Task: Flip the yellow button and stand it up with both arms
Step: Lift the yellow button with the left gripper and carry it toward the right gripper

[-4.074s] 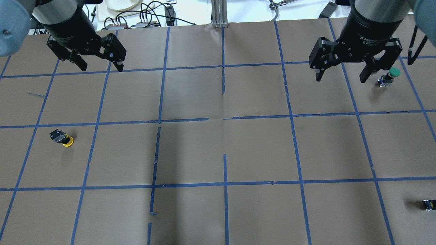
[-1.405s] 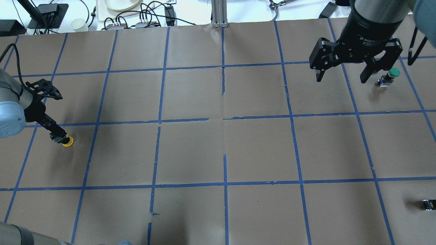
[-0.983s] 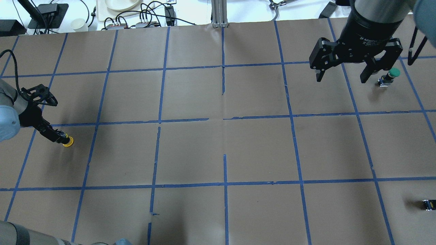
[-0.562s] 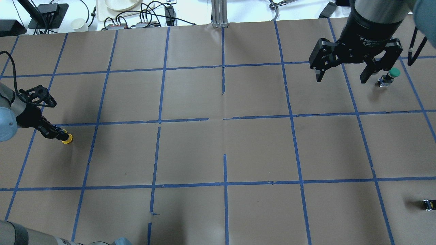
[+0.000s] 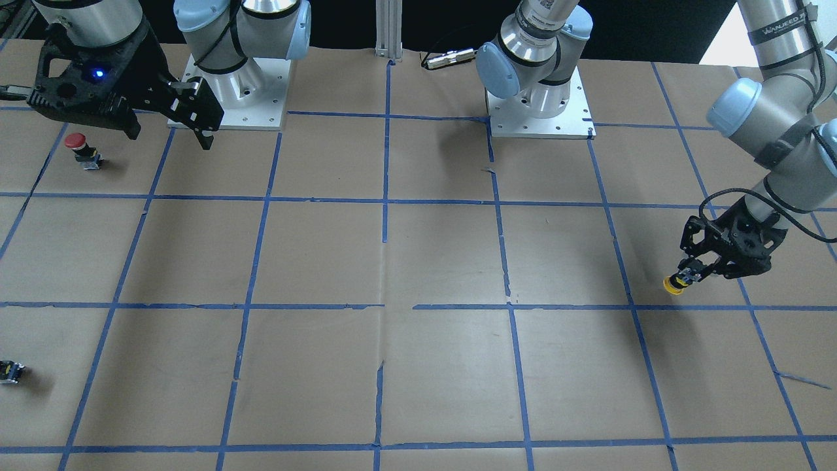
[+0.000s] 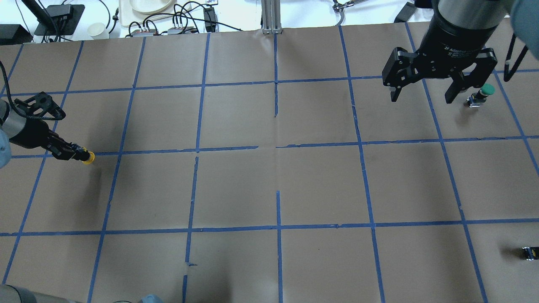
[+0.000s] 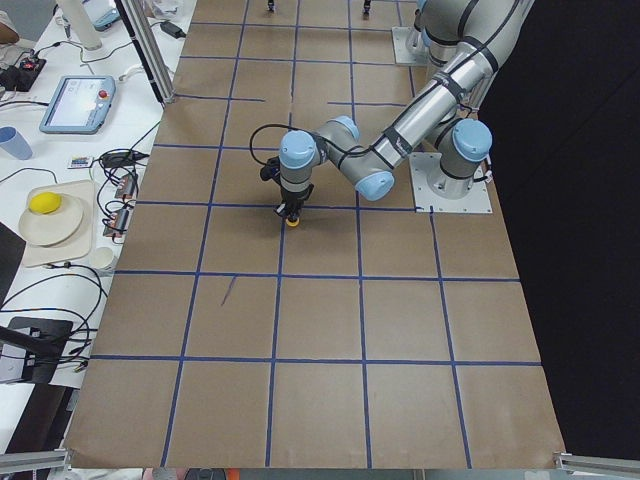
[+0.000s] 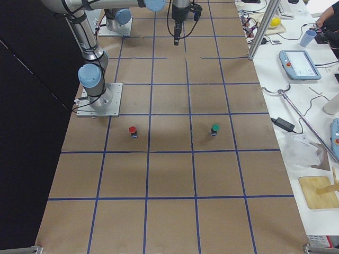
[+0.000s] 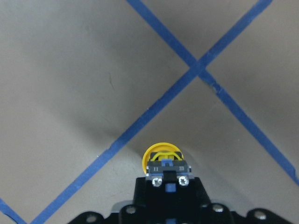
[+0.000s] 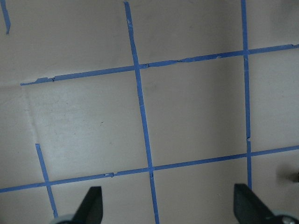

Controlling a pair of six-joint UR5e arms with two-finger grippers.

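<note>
The yellow button (image 6: 88, 158) is held in my left gripper (image 6: 78, 155) near the table's left side. The gripper is shut on its black contact block. The yellow cap points away from the fingers, toward the brown paper. It looks lifted a little off the paper. It also shows in the front view (image 5: 673, 284) with the left gripper (image 5: 686, 275), in the left wrist view (image 9: 162, 156) and in the exterior left view (image 7: 291, 221). My right gripper (image 6: 421, 99) hangs high over the far right, open and empty; it also shows in the front view (image 5: 169, 137).
A green-capped button (image 6: 481, 95) lies at the far right, beside my right gripper in the overhead view. A red-capped button (image 5: 80, 148) stands near the right arm's base. A small dark block (image 6: 529, 253) sits at the right edge. Cables and a plate lie beyond the table's far edge.
My left gripper came down from the far left onto the yellow button and shut on its black block. It has since carried the button a little farther from the robot. The right arm has not moved.
</note>
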